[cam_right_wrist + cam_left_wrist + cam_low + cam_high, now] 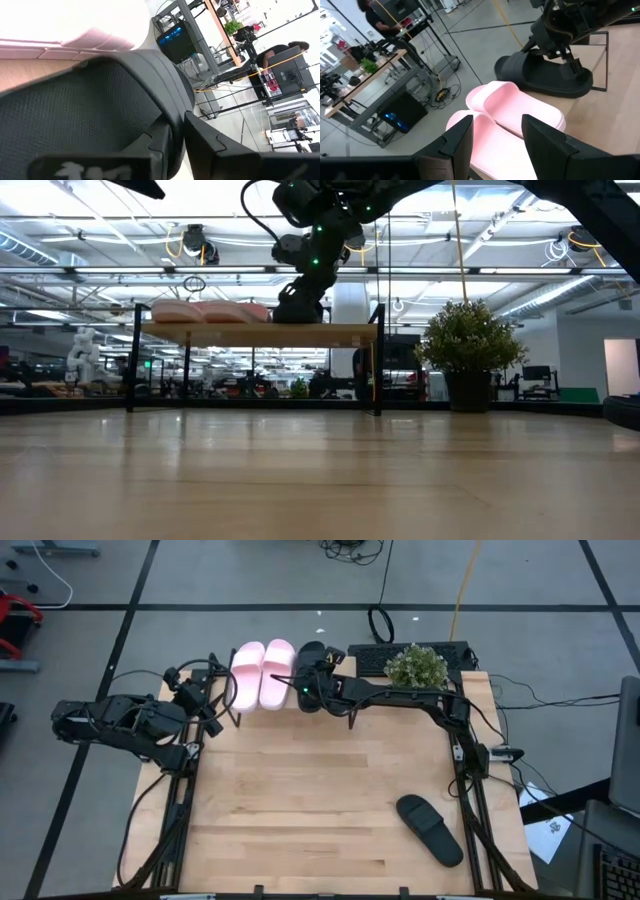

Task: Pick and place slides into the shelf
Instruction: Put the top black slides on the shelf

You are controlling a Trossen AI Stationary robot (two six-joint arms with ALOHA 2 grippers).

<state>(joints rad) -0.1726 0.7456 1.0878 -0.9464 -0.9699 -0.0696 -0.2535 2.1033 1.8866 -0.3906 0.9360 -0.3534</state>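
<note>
setting the third slide down: right gripper [308, 690] clenched on a black slide [545, 75] atop the shelf [260, 335], beside the two pink slides [260, 673]. next it should let go, then fetch the last black slide [430, 828] from the table. left gripper [492, 137] waits agape nearby.

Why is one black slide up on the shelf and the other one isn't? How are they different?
The black slide on the shelf sits beside the pink slides, with the right gripper clamped on it. The black slide on the table lies alone near the front right corner, untouched by either gripper and angled rather than lined up with the others. Both are matte black with a wide strap.
</note>
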